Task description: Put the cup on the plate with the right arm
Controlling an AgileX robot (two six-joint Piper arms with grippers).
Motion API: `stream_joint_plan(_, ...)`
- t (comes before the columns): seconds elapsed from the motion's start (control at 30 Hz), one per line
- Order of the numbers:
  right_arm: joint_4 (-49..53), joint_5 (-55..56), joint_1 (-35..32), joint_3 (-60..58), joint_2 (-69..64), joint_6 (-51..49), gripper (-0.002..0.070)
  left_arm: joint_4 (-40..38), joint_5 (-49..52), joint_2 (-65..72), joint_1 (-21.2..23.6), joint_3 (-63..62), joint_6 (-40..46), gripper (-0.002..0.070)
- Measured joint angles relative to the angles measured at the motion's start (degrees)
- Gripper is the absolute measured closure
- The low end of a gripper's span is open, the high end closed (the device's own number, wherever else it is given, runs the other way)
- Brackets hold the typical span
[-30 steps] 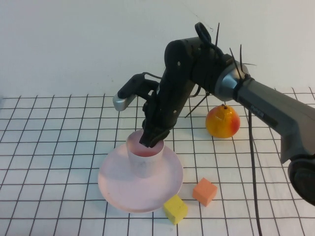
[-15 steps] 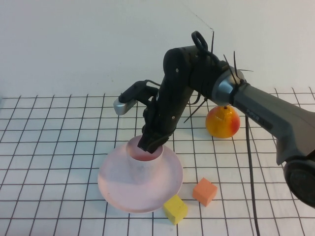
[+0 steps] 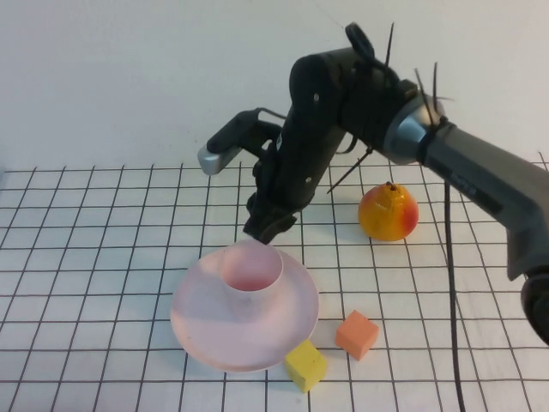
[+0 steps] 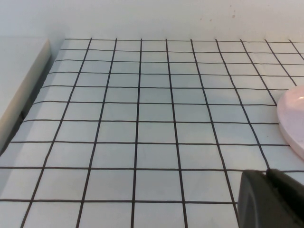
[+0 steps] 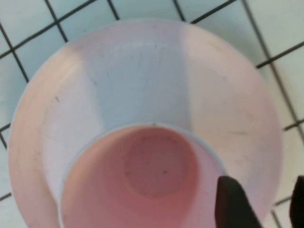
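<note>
Risk: my right gripper point(image 3: 268, 225), fingers apart just above the upright pale pink plastic cup point(image 3: 252, 276) on the round pink plate point(image 3: 206, 330), could clip its rim and topple it; my left gripper point(image 4: 270, 199) sits parked far left, state indeterminate.

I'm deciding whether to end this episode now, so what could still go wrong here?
The right gripper hangs open just above the far rim of the cup, which stands upright on the plate. A sideways or downward pull-out might clip that rim and tip the cup. The yellow block sits against the plate's near edge, so any nudge to the plate may shift both. The left gripper sits high over the table, apart from the plate, and poses little risk.
</note>
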State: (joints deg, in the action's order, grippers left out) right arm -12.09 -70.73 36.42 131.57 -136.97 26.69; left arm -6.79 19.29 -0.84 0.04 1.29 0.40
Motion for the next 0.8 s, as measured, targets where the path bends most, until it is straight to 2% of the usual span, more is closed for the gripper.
stream_joint_plan(0.43,6.83,-0.91,0.0,0.0,20.71,0.82,0.0415,0.0,0.0,0.0,0.0,0.0,0.0,0.0678)
stream_joint_plan(0.8,21.88,-0.91,0.0,0.42,37.28,0.83,0.058,0.0,0.0,0.0,0.0,0.0,0.0,0.0678)
